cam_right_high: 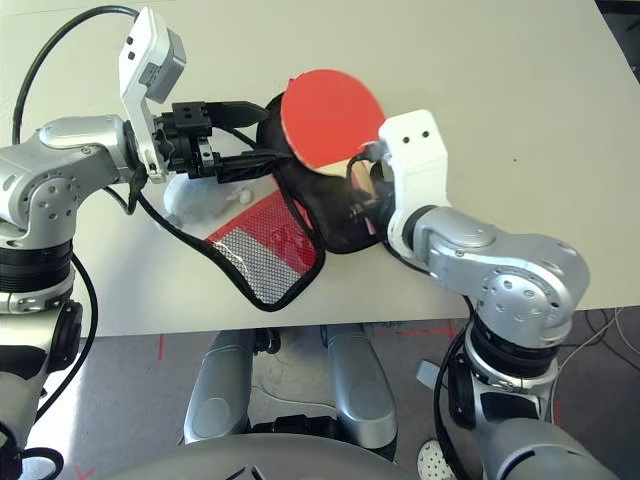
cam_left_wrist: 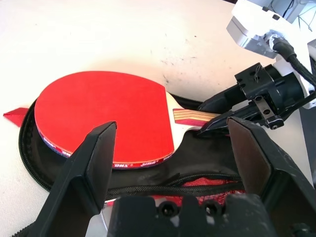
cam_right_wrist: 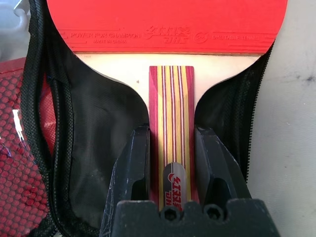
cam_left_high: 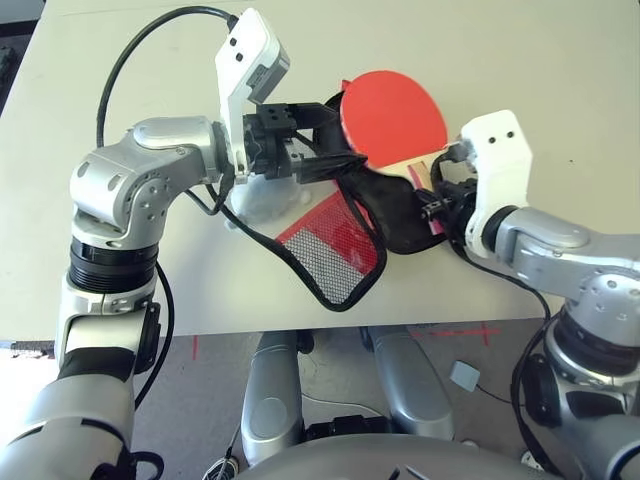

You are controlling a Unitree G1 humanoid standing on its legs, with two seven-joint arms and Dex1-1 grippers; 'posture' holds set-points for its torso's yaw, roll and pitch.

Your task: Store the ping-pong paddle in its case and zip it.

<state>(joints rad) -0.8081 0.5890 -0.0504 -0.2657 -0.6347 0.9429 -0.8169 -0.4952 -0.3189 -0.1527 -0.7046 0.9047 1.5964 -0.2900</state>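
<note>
The ping-pong paddle [cam_left_high: 392,115] lies with its red face up, its head over the black inner half of the open case [cam_left_high: 395,215]. My right gripper [cam_right_wrist: 172,132] is shut on the striped wooden handle [cam_right_wrist: 170,98], one finger on each side. The case's red mesh flap [cam_left_high: 330,245] is folded out towards the table's front edge. My left gripper [cam_left_wrist: 173,126] hovers just above the case's left rim with its fingers spread wide, open. The black zipper rim [cam_left_wrist: 197,178] runs between those fingers near the palm, and the paddle head [cam_left_wrist: 103,113] lies beyond them.
A clear, whitish plastic piece lies on the table under my left wrist, beside the case. The table's front edge [cam_left_high: 250,330] runs just below the red flap. A black cable [cam_left_high: 130,60] loops over my left arm. Bare tabletop [cam_left_high: 560,60] stretches behind the paddle.
</note>
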